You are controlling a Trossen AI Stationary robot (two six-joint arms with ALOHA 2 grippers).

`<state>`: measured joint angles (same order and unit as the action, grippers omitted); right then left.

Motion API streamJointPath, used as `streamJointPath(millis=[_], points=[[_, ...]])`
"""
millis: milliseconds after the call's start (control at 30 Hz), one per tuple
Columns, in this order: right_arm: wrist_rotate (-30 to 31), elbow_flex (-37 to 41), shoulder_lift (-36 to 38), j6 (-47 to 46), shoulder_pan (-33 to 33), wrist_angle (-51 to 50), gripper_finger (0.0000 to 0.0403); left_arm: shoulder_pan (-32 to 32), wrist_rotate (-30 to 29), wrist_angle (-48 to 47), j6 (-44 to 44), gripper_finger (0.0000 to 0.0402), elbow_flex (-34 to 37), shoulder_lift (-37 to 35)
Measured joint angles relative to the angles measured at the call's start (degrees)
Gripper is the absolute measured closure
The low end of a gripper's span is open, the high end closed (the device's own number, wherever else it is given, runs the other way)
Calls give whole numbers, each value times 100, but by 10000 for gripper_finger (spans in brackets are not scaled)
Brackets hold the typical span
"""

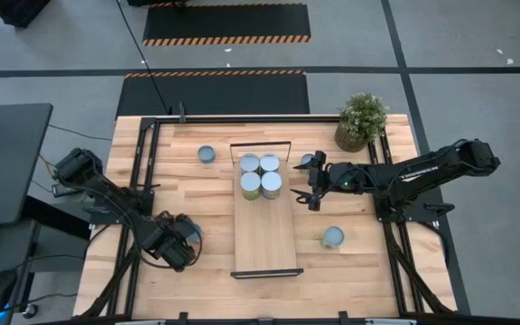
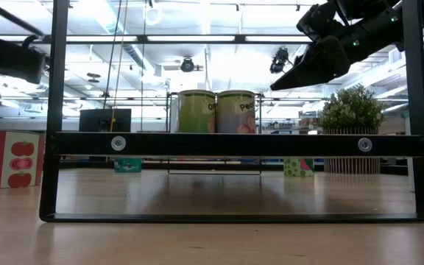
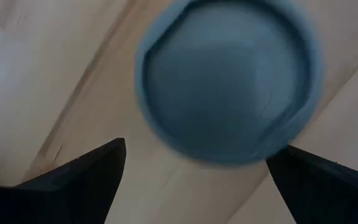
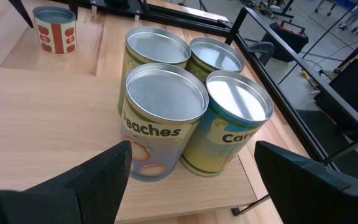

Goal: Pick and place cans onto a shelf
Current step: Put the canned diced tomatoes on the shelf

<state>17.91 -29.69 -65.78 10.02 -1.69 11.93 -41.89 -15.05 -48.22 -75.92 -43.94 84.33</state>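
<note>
My left fingers (image 1: 185,242) spread wide, pointing straight down over a can (image 3: 225,81) on the counter (image 1: 188,194) left of the shelf (image 1: 265,236). My right arm reaches in level from the right, fingers (image 4: 188,171) open and empty, just beside four cans (image 1: 260,175) clustered at the shelf's far end. Loose cans (image 1: 332,237) stand on the counter.

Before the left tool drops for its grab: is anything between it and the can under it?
Nothing visible. The left tool hangs open directly over a can on the table, left of the shelf; its wrist view shows only the can's top between the fingers.
</note>
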Motion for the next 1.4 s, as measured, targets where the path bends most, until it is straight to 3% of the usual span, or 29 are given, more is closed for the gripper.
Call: streamJointPath(millis=[300,833,1133,1400], points=[[-4,0,0,-103,0,139,55,72,-441,510,-22,13,23,0],[-155,0,0,-91,-2,86,55,459,-280,629,-18,15,23,0],[-167,0,-2,-143,-2,70,55,485,-273,640,-94,88,23,0],[-225,2,-2,-235,-2,23,55,952,-208,541,1138,112,-268,0]])
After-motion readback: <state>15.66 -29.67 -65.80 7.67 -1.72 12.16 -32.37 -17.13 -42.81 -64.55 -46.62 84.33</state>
